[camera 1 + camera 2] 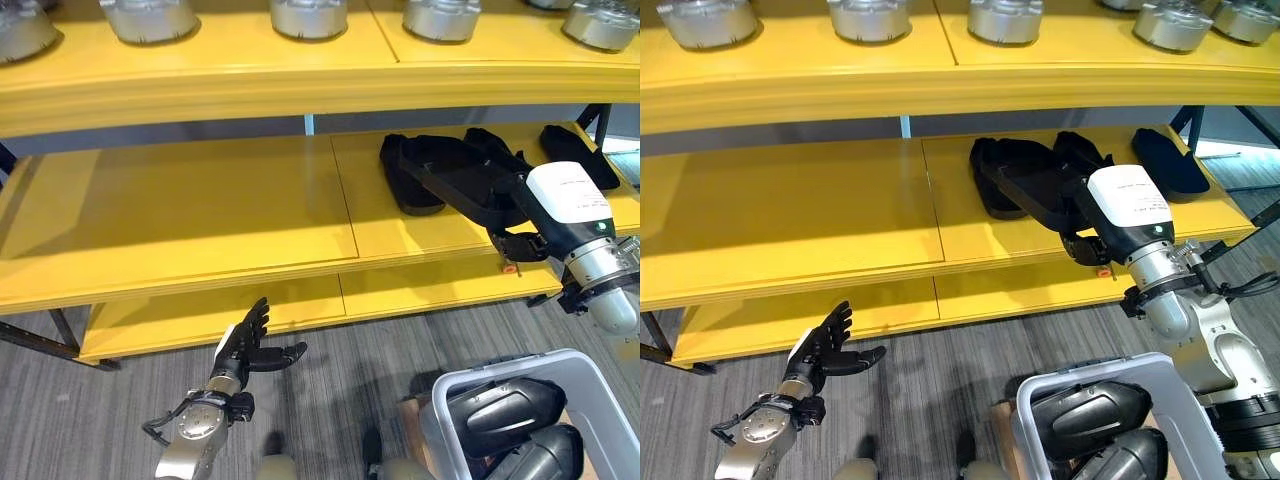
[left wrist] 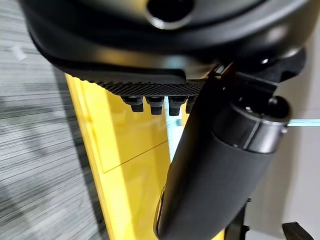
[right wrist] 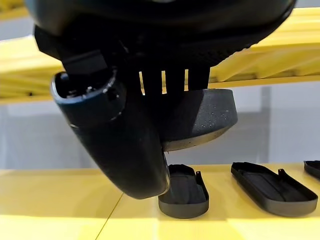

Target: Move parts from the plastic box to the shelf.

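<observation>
My right hand (image 1: 512, 238) reaches over the front of the yellow middle shelf (image 1: 200, 210), shut on a black curved part (image 3: 205, 117) that it holds just above the shelf boards. More black parts (image 1: 1015, 185) lie on the shelf right by it, and another one (image 1: 1170, 160) lies further right. The white plastic box (image 1: 522, 368) stands on the floor at the lower right with several black parts (image 1: 505, 410) in it. My left hand (image 1: 247, 345) hangs low over the floor in front of the bottom shelf, open and holding nothing.
The top shelf (image 1: 250, 75) carries a row of silver metal parts (image 1: 310, 15). The left half of the middle shelf is bare yellow board. A bottom shelf (image 1: 180, 320) sits just above the grey floor.
</observation>
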